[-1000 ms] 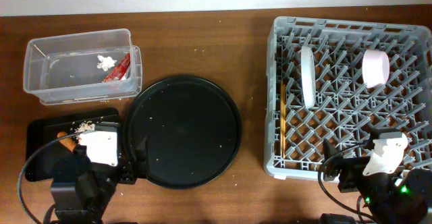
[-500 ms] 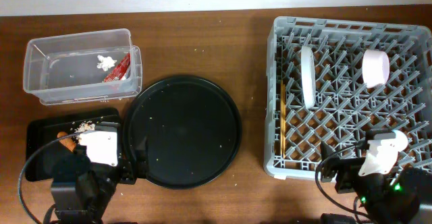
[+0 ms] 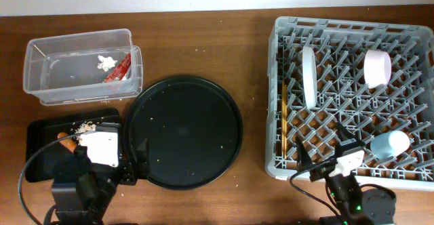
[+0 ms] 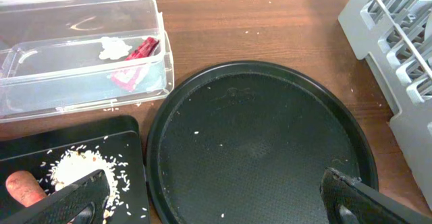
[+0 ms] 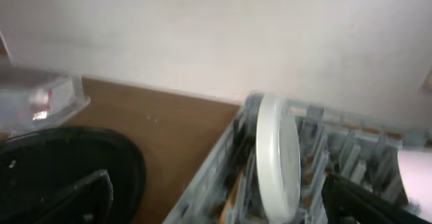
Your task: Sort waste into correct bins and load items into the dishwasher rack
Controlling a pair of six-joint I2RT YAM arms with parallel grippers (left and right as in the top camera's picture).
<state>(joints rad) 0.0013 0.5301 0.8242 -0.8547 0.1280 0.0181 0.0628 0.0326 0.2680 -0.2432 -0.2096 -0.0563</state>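
The grey rack (image 3: pixel 352 28) holds the upright plate (image 3: pixel 310 76), the white-pink bowl (image 3: pixel 377 68), chopsticks (image 3: pixel 283 116) along its left side and the light blue cup (image 3: pixel 390 144) on its side at the front right. My right gripper (image 3: pixel 336 160) is open and empty at the rack's front edge, left of the cup; its wrist view faces the plate (image 5: pixel 277 156). The clear tub (image 3: pixel 41 83) holds the tissue (image 3: pixel 106 63) and red sachet (image 3: pixel 119 70). The flat black tray (image 3: pixel 41 130) holds crumbs (image 3: pixel 85 125) and the carrot piece (image 3: pixel 63 135). My left gripper (image 3: pixel 108 147) is open and empty beside it.
The large round black tray (image 3: pixel 186 130) lies between the bins and the rack, with a few crumbs on it. It is in the middle of the left wrist view (image 4: pixel 256 136). Small crumbs dot the brown table. A pale wall runs along the far edge.
My right arm has moved to the left and down. The light blue cup now lies uncovered in the rack. The left arm has not moved.
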